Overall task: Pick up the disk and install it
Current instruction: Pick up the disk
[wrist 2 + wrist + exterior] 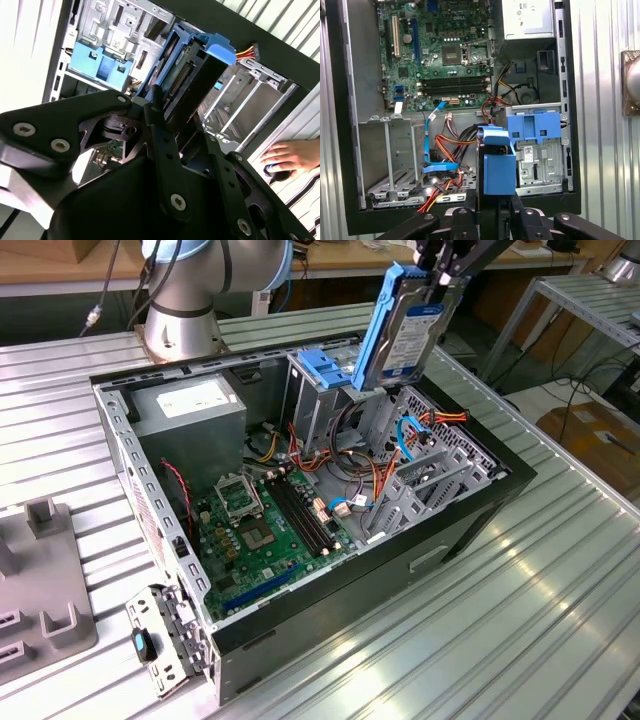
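Currently the disk [408,325] is held clamped in the hand [441,278], hanging below it on edge and slightly tilted, above the open computer case [450,540]. Beneath the hand, the drive cage [440,470] and a tangle of loose cables [385,480] are seen (a second blue carrier [322,368] sits in the bay just beside). The grip seems to be taken on the upper edge only, though this is hard to confirm. If the disk were lowered at this tilt, its blue frame could be caught on the cage rails, or cables could be pinched beneath it.
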`<state>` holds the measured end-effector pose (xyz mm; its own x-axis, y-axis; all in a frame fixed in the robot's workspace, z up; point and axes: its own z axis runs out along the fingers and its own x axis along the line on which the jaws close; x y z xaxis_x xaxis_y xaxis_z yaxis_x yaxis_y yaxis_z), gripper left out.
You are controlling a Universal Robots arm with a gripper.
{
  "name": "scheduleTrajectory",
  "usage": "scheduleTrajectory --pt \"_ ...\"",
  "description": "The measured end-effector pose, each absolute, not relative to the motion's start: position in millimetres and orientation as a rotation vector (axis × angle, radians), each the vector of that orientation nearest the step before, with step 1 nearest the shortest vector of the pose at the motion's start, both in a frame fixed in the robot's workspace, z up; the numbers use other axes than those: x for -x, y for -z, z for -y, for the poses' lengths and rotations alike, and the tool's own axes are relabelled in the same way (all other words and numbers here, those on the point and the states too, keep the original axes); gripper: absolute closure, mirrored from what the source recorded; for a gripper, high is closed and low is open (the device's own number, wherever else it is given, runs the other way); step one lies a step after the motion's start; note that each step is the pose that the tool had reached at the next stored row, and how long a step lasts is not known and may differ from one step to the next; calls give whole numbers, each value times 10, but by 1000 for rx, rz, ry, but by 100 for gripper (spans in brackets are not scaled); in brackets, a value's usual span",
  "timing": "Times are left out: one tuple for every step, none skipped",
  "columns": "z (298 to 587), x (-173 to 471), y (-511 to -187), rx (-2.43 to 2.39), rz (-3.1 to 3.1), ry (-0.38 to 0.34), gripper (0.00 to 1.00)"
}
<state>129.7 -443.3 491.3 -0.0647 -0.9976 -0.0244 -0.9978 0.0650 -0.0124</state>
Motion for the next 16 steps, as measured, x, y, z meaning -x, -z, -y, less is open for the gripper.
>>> scheduleTrajectory --pt "4463 -1301 -4912 2130 -2273 -12 65" --pt "4482 -1304 -4911 2130 -2273 -12 65" --pt "4498 -1306 -4911 2130 -2273 -12 65" --pt "4523 -1310 -4910 2130 -2273 -12 65" --pt "4551 -1314 -4910 2130 -2273 -12 65" --pt "4566 -1316 -4910 2130 -2273 -12 65" --pt "4582 -1319 -4910 2130 -2273 -12 65" --pt "4609 -1323 -4909 2130 -2273 -12 65" --pt "4639 -1328 -4909 2130 -2273 -12 65" --pt "4665 -1332 -4908 2130 -2273 -12 65" --pt "4681 -1335 -4909 2130 -2273 -12 65" --pt "4695 -1337 -4909 2130 -2273 -12 65" --pt "4709 -1339 -4908 2130 -2273 -12 65" --pt "4724 -1342 -4908 2130 -2273 -12 65" --pt "4738 -1344 -4908 2130 -2273 -12 65" --pt "4750 -1346 -4908 2130 -2273 -12 65"
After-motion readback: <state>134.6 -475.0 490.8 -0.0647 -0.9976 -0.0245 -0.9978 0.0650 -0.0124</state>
